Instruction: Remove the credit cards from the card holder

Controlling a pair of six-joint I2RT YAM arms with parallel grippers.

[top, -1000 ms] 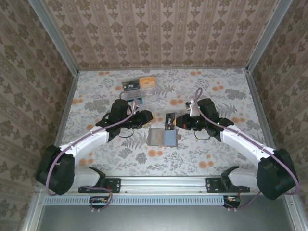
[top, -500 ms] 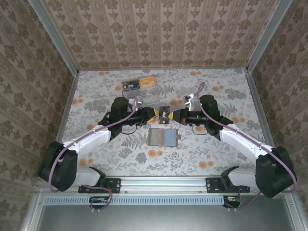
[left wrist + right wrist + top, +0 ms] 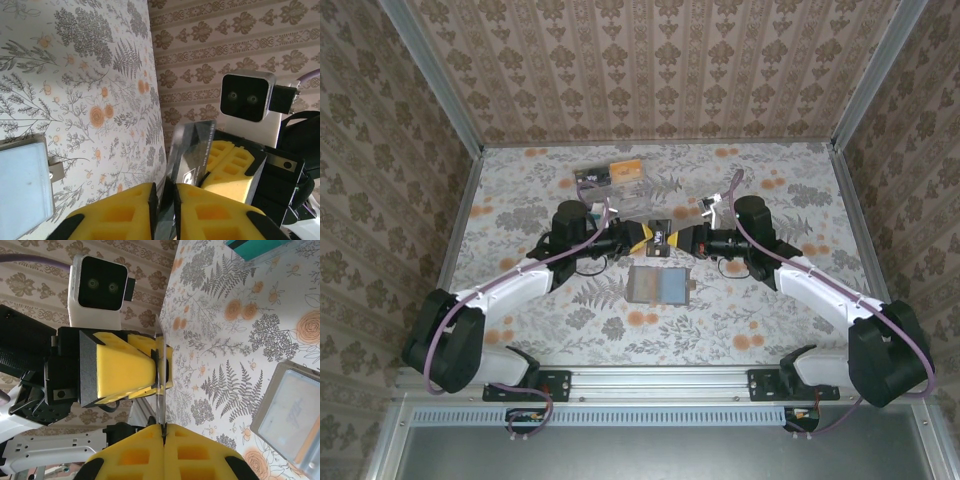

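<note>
Top external view puts the step in the middle of a hand-over. One credit card (image 3: 662, 237) is up in the air between the left gripper (image 3: 642, 238) and the right gripper (image 3: 686, 240), which meet nose to nose above the table (image 3: 520, 300). The card holder (image 3: 658, 285) lies open and flat on the table, just in front of them and apart from both. I cannot tell if more cards sit in its pockets.

On the right wrist view I see the card edge-on. My right fingers (image 3: 200, 455) are pressed together on its near edge, with no gap between them, so this side has a firm hold.

On the left wrist view the card looks dark and glossy and goes down into the narrow slit between the left fingers (image 3: 115, 210). They are nearly together around it, but I cannot tell if the pads already press on it.

My judgement for the next move: make sure the left side really clamps, and only then let the right fingers part. The card is thin and slippery, so it can fall if both holds are loose.
</note>
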